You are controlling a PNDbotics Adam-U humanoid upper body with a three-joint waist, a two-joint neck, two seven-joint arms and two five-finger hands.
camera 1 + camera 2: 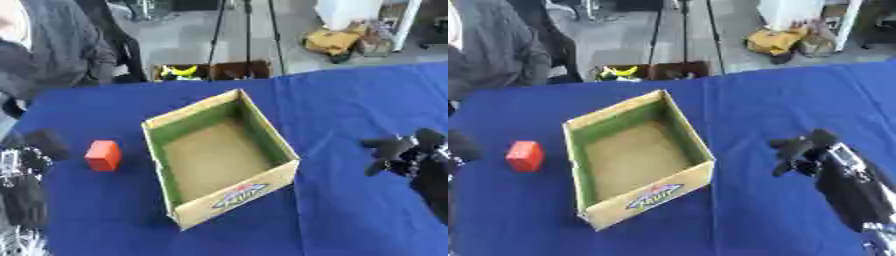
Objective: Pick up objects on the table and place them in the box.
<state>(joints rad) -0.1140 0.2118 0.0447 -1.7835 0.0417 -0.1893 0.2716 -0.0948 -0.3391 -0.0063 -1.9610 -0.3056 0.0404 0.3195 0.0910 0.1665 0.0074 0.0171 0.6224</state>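
Observation:
An open cardboard box (271, 177) with a green inner lining stands in the middle of the blue table; nothing shows inside it. A small red block (103, 155) lies on the cloth to the box's left. My left hand (39, 147) sits at the left edge, a short way left of the red block, holding nothing. My right hand (807, 150) hovers over the cloth to the right of the box, fingers relaxed and apart, holding nothing.
The blue tablecloth (350, 110) covers the whole table. Beyond the far edge stand a small carton (210, 71) with yellow items, tripod legs and a seated person at the upper left.

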